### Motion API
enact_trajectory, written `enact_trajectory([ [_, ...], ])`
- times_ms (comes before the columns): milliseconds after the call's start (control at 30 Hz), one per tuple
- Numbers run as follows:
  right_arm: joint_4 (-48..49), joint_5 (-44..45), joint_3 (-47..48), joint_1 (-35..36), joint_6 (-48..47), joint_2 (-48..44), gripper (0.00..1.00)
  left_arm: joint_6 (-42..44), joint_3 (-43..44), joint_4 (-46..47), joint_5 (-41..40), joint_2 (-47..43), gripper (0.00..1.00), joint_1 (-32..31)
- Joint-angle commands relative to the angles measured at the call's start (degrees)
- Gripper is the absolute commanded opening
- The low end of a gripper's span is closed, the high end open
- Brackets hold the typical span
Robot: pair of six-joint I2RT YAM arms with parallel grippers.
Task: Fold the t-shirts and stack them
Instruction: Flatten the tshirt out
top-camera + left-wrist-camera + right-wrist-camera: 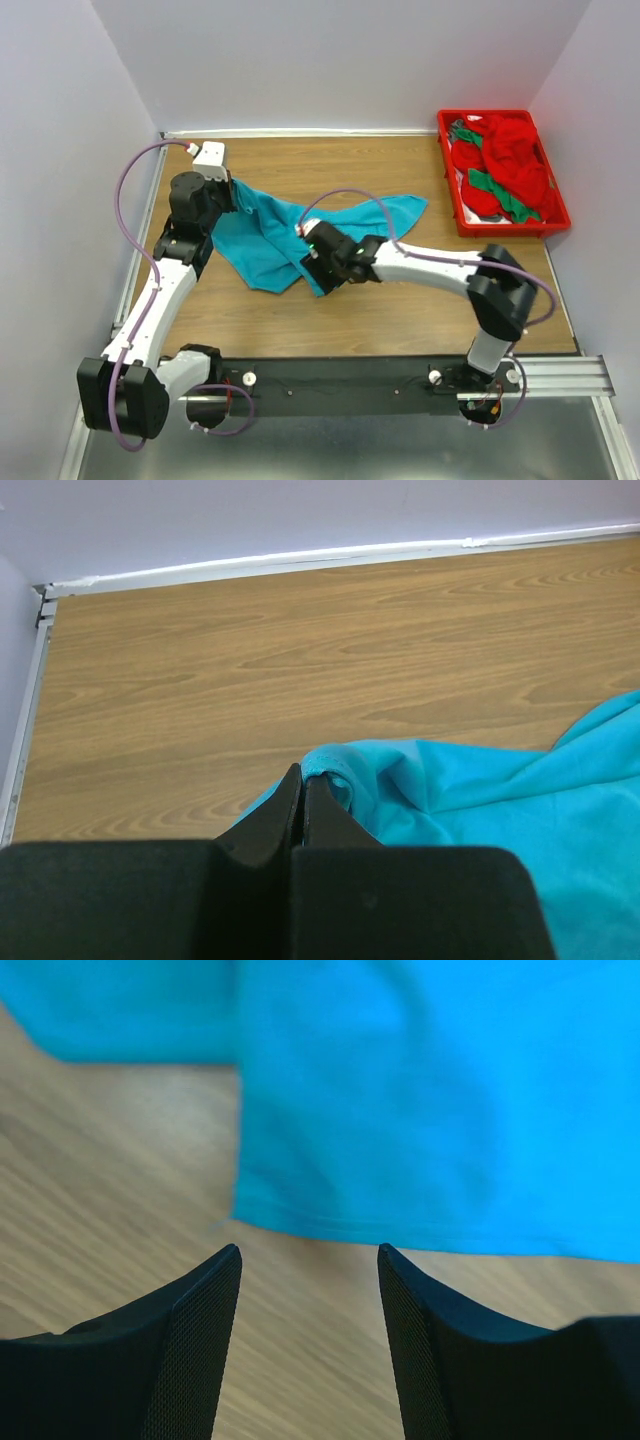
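A teal t-shirt lies crumpled and partly spread across the middle of the wooden table. My left gripper is shut on a hemmed edge of the shirt at its far left end. In the left wrist view the gripper pinches that fold of the shirt. My right gripper is open and empty just above the wood. In the right wrist view the gripper faces the hem of the shirt, a little short of it. Red shirts and green shirts lie heaped in a tray.
The red plastic tray stands at the back right corner of the table. White walls close the table in at the back and on both sides. Bare wood shows to the left of and behind the teal shirt.
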Motion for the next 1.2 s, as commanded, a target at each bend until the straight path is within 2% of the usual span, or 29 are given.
enact_trajectory([
  [0, -0.6, 1.7, 5.1, 5.2, 4.8, 7.1, 0.64, -0.3, -0.8, 1.7, -1.0, -1.6, 0.00, 0.0],
  [100, -0.6, 2.8, 7.3, 7.7, 5.6, 10.9, 0.64, -0.3, -1.0, 1.7, -1.2, -1.9, 0.00, 0.0],
  [167, -0.6, 2.6, 8.8, 8.4, 5.9, 12.9, 0.59, -0.3, -0.9, 1.7, -1.3, -2.0, 0.00, 0.0],
  [233, -0.6, 3.3, 9.6, 8.7, 6.7, 14.3, 0.58, -0.3, -0.9, 1.6, -1.4, -2.1, 0.00, 0.0],
  [300, -0.8, 6.1, 9.6, 9.1, 7.3, 14.6, 0.54, -0.3, -0.9, 1.6, -1.3, -2.2, 0.00, 0.0],
  [467, -0.9, 11.6, 8.3, 9.4, 9.2, 13.7, 0.53, -0.3, -0.9, 1.6, -1.1, -2.3, 0.00, 0.0],
  [1033, -1.5, 7.8, 8.2, 9.4, 9.7, 18.2, 0.53, -0.3, -0.8, 1.4, -0.6, -2.7, 0.00, 0.0],
  [1167, -1.6, 8.4, 6.7, 9.4, 10.0, 18.7, 0.41, -0.1, -1.0, 1.5, -0.1, -2.9, 0.00, 0.0],
])
